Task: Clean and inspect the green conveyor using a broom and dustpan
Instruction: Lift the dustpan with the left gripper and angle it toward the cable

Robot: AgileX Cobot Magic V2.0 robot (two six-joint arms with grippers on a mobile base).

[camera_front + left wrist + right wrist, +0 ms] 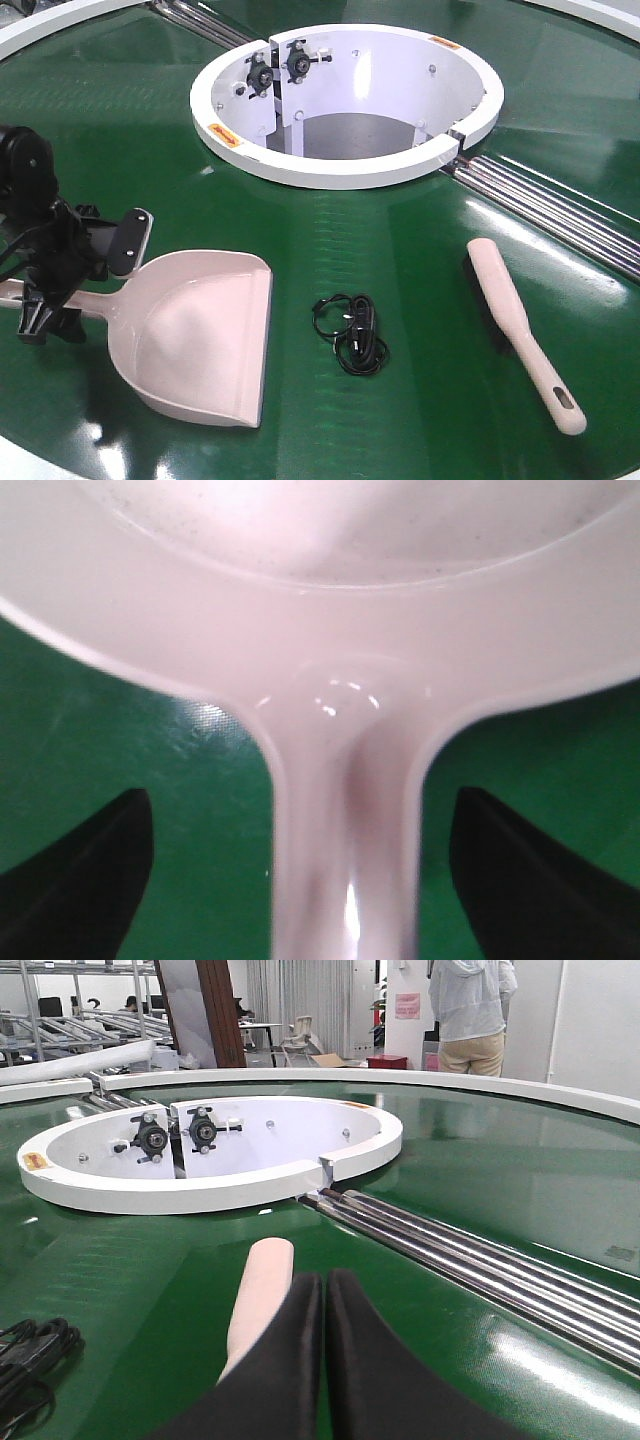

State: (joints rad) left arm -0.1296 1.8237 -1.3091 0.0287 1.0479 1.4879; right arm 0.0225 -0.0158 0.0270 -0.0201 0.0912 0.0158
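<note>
Now the left gripper (300,798) straddles the handle of the dustpan (205,335), jaws spread wide and clear of the plastic on both sides. The pan lies flat on the green conveyor (400,250), left of a black cable bundle (352,332). The broom (520,320) lies further right; near its rounded end the right gripper (322,1285) is clenched on nothing

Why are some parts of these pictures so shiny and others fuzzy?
Front view: lights glare in white patches on the glossy green conveyor, yet the dustpan is sharp. Left wrist view: the dustpan sits too close, so it is soft, and the left gripper is a dark blur. Right wrist view: the right gripper is blurred black; the rods behind are crisp, streaked with glare.
</note>
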